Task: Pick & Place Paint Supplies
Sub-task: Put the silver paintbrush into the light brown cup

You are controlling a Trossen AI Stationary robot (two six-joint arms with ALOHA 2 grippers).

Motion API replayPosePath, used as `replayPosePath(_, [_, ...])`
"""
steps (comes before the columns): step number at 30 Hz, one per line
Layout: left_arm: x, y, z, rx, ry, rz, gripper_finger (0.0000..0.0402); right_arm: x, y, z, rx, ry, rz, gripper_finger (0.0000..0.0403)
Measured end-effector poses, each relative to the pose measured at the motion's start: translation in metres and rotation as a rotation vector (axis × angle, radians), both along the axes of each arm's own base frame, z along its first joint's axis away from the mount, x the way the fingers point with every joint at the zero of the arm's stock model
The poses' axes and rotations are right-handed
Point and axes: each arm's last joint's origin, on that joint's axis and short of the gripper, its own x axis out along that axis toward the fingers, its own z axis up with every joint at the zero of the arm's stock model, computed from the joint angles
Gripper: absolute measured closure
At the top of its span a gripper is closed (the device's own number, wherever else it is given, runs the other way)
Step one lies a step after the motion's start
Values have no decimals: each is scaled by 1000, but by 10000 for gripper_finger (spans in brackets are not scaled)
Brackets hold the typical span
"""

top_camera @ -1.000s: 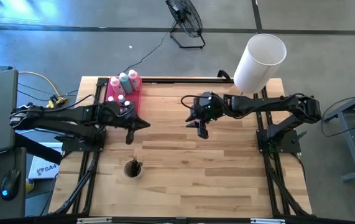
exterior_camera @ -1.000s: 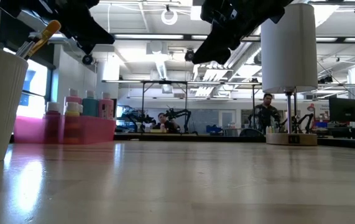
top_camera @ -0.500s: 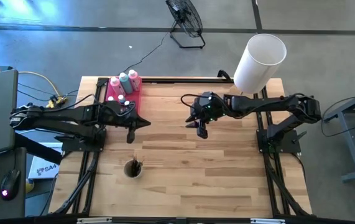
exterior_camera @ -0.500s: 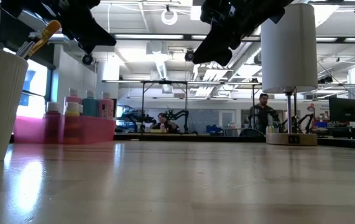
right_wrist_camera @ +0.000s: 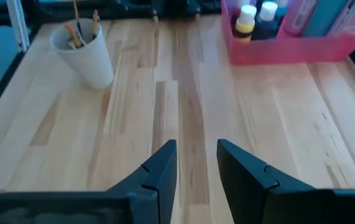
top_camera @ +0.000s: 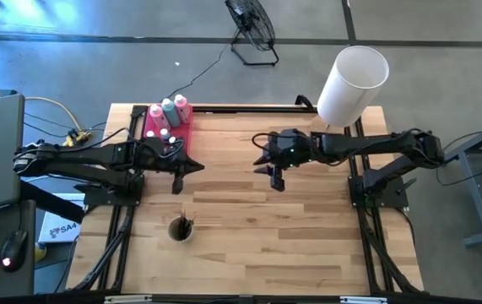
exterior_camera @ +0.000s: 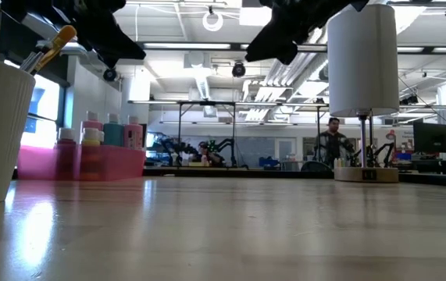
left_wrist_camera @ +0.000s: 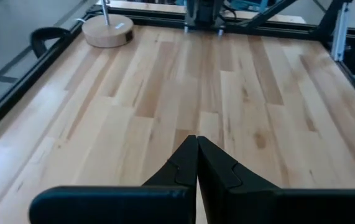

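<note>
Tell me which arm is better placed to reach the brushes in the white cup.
Probably left: the left end effector hangs close above the white cup of brushes, fingers shut. The right end effector is open but farther away.

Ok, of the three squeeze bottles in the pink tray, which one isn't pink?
The teal bottle, standing in the middle of the row at the tray's far end, between the two pink bottles. All three have white caps.
</note>
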Motion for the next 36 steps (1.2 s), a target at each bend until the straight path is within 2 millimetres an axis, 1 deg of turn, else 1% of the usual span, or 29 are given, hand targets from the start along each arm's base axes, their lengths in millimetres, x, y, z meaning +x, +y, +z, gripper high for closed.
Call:
replayPosePath(5, [0,1,0,35,3,19,398,-14,5,9,12,27,-2,294])
replayPosePath(7, [0,1,0,35,2,19,398,-17,9,8,18,50,-5,294])
replayPosePath(10, [0,1,0,57,5,13,398,-24,15,8,-13,96,-28,294])
replayPosePath(13, [0,1,0,83,6,15,398,-29,21,12,-55,100,-73,294])
replayPosePath(16, [1,1,0,68,1,0,398,-32,25,15,-73,97,-108,294])
replayPosePath(22, [11,2,-5,72,16,1,398,-38,29,17,-136,105,-156,296])
replayPosePath(25, [16,6,-9,84,30,41,398,-40,28,19,-211,106,-151,319])
replayPosePath(29, [18,17,-10,78,30,81,398,-45,19,23,-185,104,-121,385])
replayPosePath(32, [17,26,-11,57,32,90,398,-51,14,27,-183,96,-109,397])
replayPosePath(36, [16,35,-11,26,21,68,398,-69,11,28,-197,35,-100,400])
